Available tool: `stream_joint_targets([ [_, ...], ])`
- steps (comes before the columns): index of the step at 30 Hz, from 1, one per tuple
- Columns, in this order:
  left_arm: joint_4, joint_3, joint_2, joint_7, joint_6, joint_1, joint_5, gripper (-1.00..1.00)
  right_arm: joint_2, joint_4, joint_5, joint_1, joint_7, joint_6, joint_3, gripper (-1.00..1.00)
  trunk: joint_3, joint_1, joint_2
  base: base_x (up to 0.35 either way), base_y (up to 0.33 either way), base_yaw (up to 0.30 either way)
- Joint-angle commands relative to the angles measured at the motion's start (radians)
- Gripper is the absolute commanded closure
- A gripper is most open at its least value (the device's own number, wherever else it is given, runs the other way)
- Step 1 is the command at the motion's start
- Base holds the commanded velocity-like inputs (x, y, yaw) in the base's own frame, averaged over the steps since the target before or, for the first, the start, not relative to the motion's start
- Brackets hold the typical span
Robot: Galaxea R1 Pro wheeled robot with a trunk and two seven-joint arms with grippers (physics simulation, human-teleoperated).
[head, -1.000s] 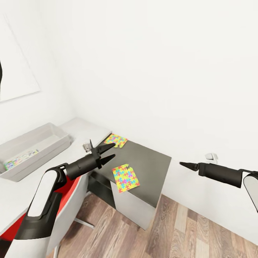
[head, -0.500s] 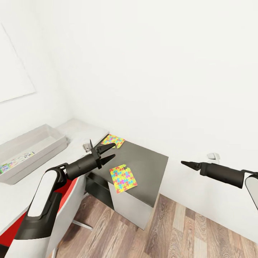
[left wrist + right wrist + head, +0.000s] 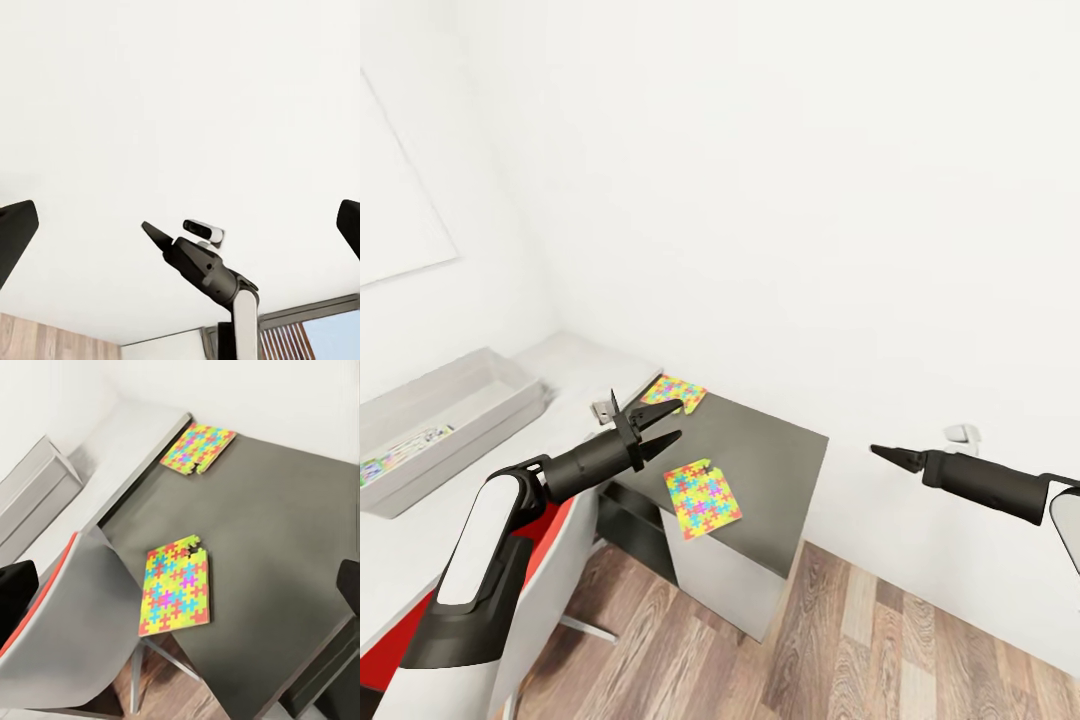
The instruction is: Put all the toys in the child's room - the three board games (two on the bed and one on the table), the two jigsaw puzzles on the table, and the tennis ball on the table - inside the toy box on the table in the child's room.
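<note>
Toy box sits on the pale tabletop at far left, a shallow light-grey bin with a thick rim. Inside it one flat printed game box lies on the bottom near the left end; print too small to read. Rest of the bin floor looks bare grey.

Two jigsaw puzzles total, both flat on the lower dark-grey tabletop section, well apart from each other. Far puzzle lies by the wall, close to the step up to the pale top. Near puzzle lies at the front left edge of the dark section, one corner piece notched out. Right wrist view shows the same two: far puzzle, near puzzle, dark surface between them, toy box end wall at the side.

Chair, one: grey shell with red seat, tucked below the left arm beside the pale tabletop.

Left claw hangs over the gap between the two tabletops, fingers parted wide, holding nothing. Right claw hangs off to the right over the wood-plank floor, away from the table, fingers parted wide, nothing held. Left wrist view catches the right claw against the white wall.
</note>
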Motion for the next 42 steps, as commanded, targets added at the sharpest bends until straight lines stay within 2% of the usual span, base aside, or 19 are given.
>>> stream_joint_targets([
  [1, 0.000, 0.001, 0.000, -0.001, 0.004, -0.001, 0.000, -1.00, 0.000, 0.000, 0.002, -0.001, 0.005, 0.006, -0.004, -1.00, -0.002, 0.001, -0.002, 0.000, 0.000, -0.122],
  [42, 0.001, 0.001, 0.000, -0.001, 0.004, -0.001, 0.000, -1.00, -0.001, 0.000, 0.001, -0.001, 0.002, 0.017, -0.010, -1.00, 0.018, 0.001, -0.002, 0.000, 0.000, -0.263],
])
